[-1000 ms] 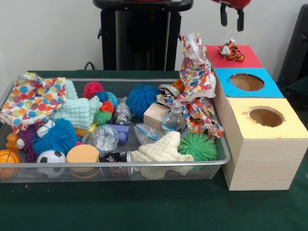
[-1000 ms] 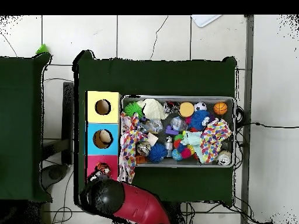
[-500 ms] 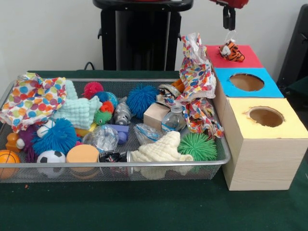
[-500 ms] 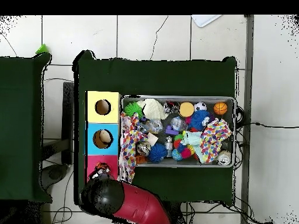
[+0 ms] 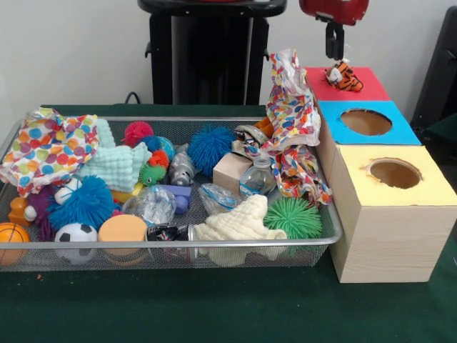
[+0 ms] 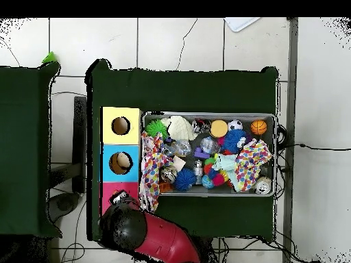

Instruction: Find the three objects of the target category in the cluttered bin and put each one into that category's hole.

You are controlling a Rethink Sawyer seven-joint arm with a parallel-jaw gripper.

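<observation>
Red and black, my gripper (image 5: 334, 44) hangs over the red box (image 5: 360, 86) at the far end of the row of boxes. From the front I see its two dark fingers closed together just above the tiger toy (image 5: 343, 75). The tiger toy lies on top of the red box, near the middle. In the overhead view the arm (image 6: 147, 236) covers most of that box and only a bit of the toy shows at its edge.

Next in the row sits the blue box (image 5: 405, 132) with its round hole (image 5: 365, 121), then the yellow box (image 5: 435, 189) with its own hole (image 5: 395, 173). Beside the boxes, the wire bin (image 5: 178, 246) is crowded: a dotted cloth (image 5: 296, 121) draped over its right end, a green spiky ball (image 5: 295, 217), a blue spiky ball (image 5: 211, 148), a wooden block (image 5: 230, 171), a plastic bottle (image 5: 258, 179), a soccer ball (image 5: 76, 234) and a small basketball (image 5: 12, 234).
</observation>
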